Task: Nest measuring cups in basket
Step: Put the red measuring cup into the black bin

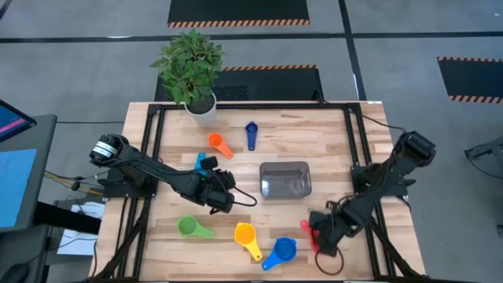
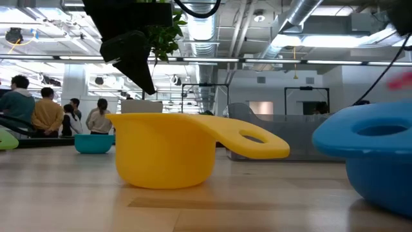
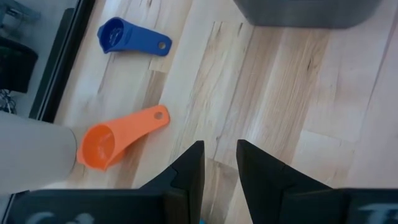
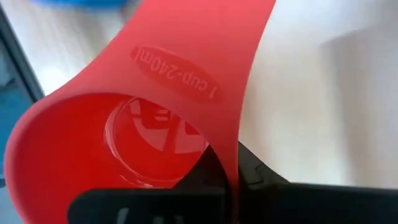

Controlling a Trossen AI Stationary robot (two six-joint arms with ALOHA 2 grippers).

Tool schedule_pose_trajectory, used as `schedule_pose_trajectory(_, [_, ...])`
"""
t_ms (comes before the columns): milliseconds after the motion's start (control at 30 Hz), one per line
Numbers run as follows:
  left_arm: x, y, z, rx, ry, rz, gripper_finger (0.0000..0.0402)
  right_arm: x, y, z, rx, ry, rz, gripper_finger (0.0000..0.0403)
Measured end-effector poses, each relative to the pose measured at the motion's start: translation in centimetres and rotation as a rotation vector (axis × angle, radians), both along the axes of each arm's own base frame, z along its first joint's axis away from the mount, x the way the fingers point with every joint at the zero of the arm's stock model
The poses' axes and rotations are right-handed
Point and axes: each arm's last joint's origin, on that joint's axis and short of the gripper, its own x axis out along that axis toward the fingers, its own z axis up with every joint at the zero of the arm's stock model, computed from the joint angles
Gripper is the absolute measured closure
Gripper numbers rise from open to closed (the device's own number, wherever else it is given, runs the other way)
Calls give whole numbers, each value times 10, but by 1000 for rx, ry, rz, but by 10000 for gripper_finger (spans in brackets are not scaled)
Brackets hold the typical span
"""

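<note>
My right gripper (image 1: 317, 233) is near the table's near right corner, shut on the red cup (image 1: 308, 231), which fills the right wrist view (image 4: 143, 124). My left gripper (image 1: 215, 179) hangs above the table just right of the light blue cup (image 1: 202, 163), its fingers (image 3: 219, 149) a narrow gap apart with bare wood between them. The dark grey basket (image 1: 284, 179) sits mid-table with nothing in it. On the table lie the orange (image 1: 220, 145), dark blue (image 1: 251, 135), green (image 1: 192, 228), yellow (image 1: 247, 238) and blue (image 1: 279, 253) cups. My right gripper pinches the red cup's wall beside the root of its handle (image 4: 231, 158), one finger inside the bowl and one outside. The cup is tipped with its mouth toward my wrist and its handle (image 4: 186, 68) pointing away. It shows lifted clear of the table (image 2: 400, 80).
A white pot with a green plant (image 1: 196, 94) stands at the far edge, left of centre. Black frame rails run along the table's left and right sides. Bare wood lies between the basket and the near cups. People sit in the room beyond the table (image 2: 45, 109).
</note>
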Motion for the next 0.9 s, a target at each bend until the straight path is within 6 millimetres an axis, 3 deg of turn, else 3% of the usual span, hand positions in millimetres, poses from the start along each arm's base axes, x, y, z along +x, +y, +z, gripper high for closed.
schedule_pose_trajectory(267, [0,0,0,3,-2,2,315,22,-65,39,-290,-166,-32,394])
schedule_pose_trajectory(567, [0,0,0,7,0,-1,315,65,-133,41,-367,-252,3,394])
schedule_pose_trajectory(733, [0,1,1,36,-14,10,315,79,-149,33,-375,-265,47,394])
schedule_pose_trajectory(900, [8,3,4,118,-90,8,315,83,-147,28,-353,-261,130,394])
